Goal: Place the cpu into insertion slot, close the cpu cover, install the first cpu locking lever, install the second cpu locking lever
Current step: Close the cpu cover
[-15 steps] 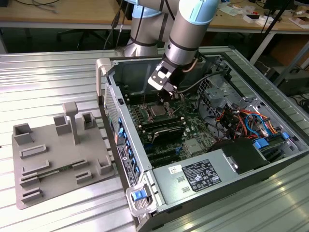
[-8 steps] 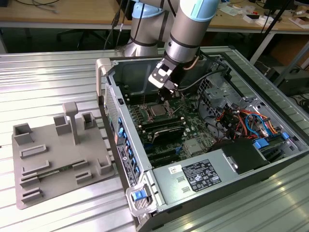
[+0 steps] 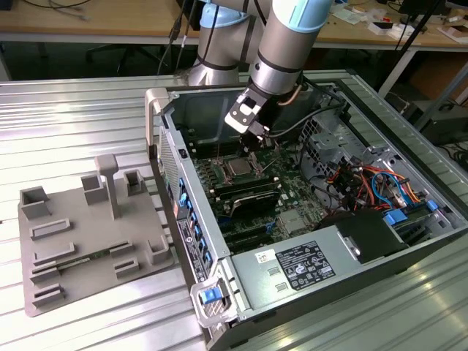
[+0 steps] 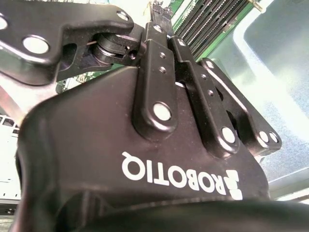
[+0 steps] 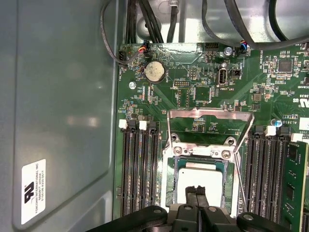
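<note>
gripper (image 5: 197, 189) pinched narrow, fingers nearly touching | tips right over cpu (image 5: 200, 175) | cpu in insertion slot (image 5: 176, 188) | cpu cover (image 5: 210, 114) open

**Chip in the socket, cover open**

The small flat square cpu with a silver-grey metal top (image 5: 200, 178) lies flat inside the insertion slot (image 5: 171, 183), a square dark socket with a thin metal rim set into the green circuit board (image 5: 203, 72). The cpu cover, a square silver metal frame with a cut-out centre (image 5: 207, 114), is swung open off the slot, and the board shows through its opening.
</note>
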